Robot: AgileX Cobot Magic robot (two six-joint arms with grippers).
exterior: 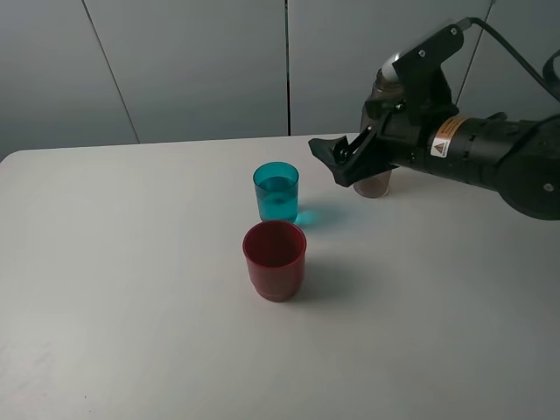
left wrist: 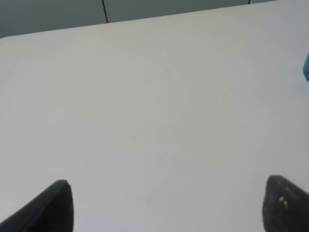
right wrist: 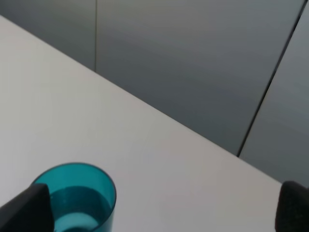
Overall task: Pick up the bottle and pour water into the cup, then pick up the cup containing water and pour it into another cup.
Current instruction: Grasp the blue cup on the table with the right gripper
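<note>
The teal cup [exterior: 276, 191] stands mid-table with water in it. Just in front of it is the red cup [exterior: 275, 260], which looks empty. To the right of both stands the bottle [exterior: 374, 183], upright on the table and mostly hidden behind my right arm. My right gripper [exterior: 337, 162] hovers open between the bottle and the teal cup and holds nothing. In the right wrist view the teal cup [right wrist: 77, 198] sits near one finger of the open right gripper [right wrist: 159, 212]. The left gripper [left wrist: 169, 208] is open over bare table.
The white table [exterior: 131, 262] has a rounded far-left corner and ends at a grey panelled wall [exterior: 192, 61]. A cable [exterior: 516, 52] runs from the right arm. A teal sliver [left wrist: 306, 67] shows at the edge of the left wrist view.
</note>
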